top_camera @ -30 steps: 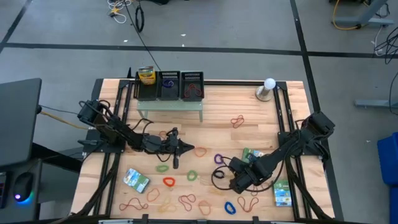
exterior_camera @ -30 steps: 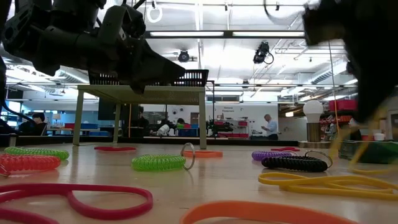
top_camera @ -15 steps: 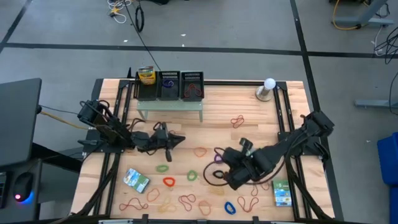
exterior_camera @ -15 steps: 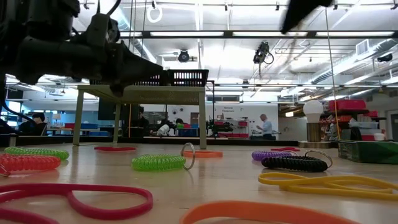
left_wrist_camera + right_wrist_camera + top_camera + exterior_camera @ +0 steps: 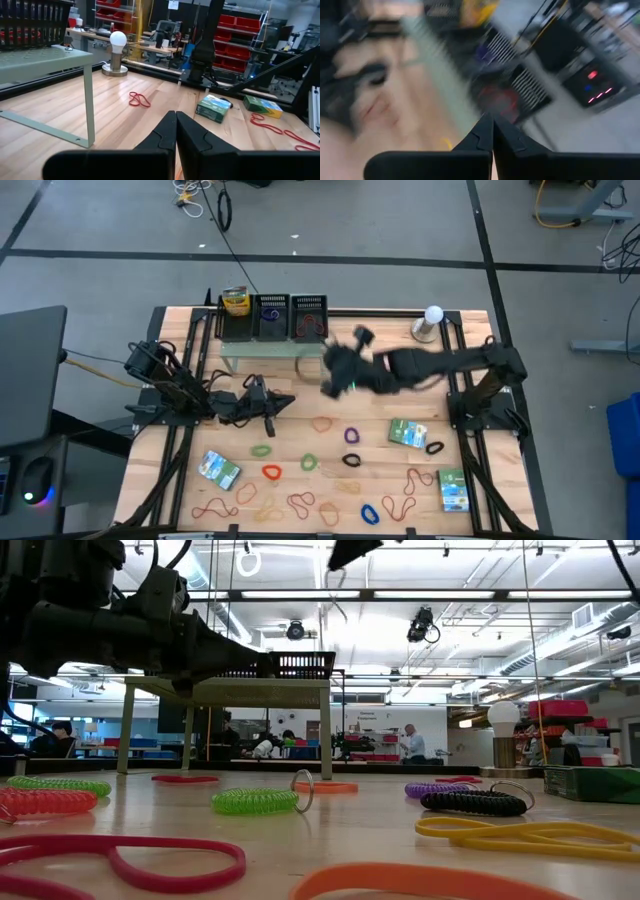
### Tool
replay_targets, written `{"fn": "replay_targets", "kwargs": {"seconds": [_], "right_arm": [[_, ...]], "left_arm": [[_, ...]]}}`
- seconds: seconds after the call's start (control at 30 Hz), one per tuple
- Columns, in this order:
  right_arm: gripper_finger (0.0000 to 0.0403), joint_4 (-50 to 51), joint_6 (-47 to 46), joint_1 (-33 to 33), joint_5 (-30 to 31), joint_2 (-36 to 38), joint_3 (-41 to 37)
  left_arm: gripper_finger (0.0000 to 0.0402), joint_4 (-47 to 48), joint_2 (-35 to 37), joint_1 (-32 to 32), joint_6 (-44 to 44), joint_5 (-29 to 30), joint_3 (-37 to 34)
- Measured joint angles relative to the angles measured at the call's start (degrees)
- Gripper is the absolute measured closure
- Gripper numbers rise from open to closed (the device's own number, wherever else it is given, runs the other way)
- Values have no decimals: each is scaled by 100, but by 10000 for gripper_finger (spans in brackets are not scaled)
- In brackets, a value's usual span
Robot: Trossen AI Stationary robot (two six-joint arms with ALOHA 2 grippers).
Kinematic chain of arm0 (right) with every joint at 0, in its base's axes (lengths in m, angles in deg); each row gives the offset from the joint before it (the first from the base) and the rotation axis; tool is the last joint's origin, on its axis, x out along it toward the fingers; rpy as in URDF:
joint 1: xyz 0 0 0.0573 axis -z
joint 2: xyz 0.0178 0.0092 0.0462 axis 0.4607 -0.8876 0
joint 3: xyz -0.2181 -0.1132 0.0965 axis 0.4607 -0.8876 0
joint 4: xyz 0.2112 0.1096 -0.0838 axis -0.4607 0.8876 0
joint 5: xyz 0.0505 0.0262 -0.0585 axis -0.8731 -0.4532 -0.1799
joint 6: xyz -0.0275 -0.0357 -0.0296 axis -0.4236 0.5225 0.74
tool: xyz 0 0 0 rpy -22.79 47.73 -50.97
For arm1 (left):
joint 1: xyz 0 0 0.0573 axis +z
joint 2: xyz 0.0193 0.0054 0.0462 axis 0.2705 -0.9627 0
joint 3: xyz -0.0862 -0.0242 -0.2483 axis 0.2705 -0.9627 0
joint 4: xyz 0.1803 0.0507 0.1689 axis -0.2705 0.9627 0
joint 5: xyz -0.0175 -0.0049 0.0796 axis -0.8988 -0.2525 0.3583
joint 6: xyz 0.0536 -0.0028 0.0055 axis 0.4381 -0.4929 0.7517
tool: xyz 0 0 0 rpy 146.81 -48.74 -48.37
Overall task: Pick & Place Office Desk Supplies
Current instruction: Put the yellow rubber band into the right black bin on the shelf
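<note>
Rubber-band loops (image 5: 272,471) were red, green, orange, purple and black; packets (image 5: 408,433) green-white-blue; trays (image 5: 273,317) black mesh; shelf (image 5: 272,349) pale green.

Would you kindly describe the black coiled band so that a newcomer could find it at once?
Start at the wooden table and go to its right side, where a green packet lies. The black coiled band sits just beside that packet, toward the front edge. Another black loop lies further left, by a purple one; nearby bands are red.

Right gripper (image 5: 335,375) beside pale-green shelf (image 5: 272,348)
</note>
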State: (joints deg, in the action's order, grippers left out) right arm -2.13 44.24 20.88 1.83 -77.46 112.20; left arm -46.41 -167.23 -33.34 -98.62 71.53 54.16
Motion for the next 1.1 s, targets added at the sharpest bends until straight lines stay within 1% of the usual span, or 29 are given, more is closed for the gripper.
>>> {"fn": "replay_targets", "kwargs": {"seconds": [0.07, 0.17, 0.23, 0.33, 0.43, 0.73, 0.87, 1.0, 1.1], "right_arm": [[400, -593, 527, 355, -16, 0, 4], [400, -1381, 1091, 820, -205, -17, 5], [400, -1771, 1267, 1082, -400, -49, 7], [400, -2077, 1329, 1403, -761, -151, 11], [400, -2086, 1329, 1644, -1010, -325, 11], [398, -2121, 1326, 2016, -1103, -1007, 4], [388, -2227, 1234, 2098, -1171, -1209, 4], [376, -2349, 1118, 2125, -1181, -1256, 2], [359, -2421, 1126, 2127, -1136, -1273, 4]], "left_arm": [[392, -2, 0, 0, 18, 0, 0], [392, 28, 0, 0, 37, -2, 0], [392, 28, 0, 0, 37, -1, 0], [392, 33, 0, 0, 58, -2, 0], [392, 56, 0, 0, 85, -4, 0], [392, 79, -2, 0, 98, -4, 0], [392, 94, -2, 0, 101, -18, 0], [392, 119, -2, 0, 101, -20, 2], [392, 136, -2, 0, 101, -20, 2]]}}
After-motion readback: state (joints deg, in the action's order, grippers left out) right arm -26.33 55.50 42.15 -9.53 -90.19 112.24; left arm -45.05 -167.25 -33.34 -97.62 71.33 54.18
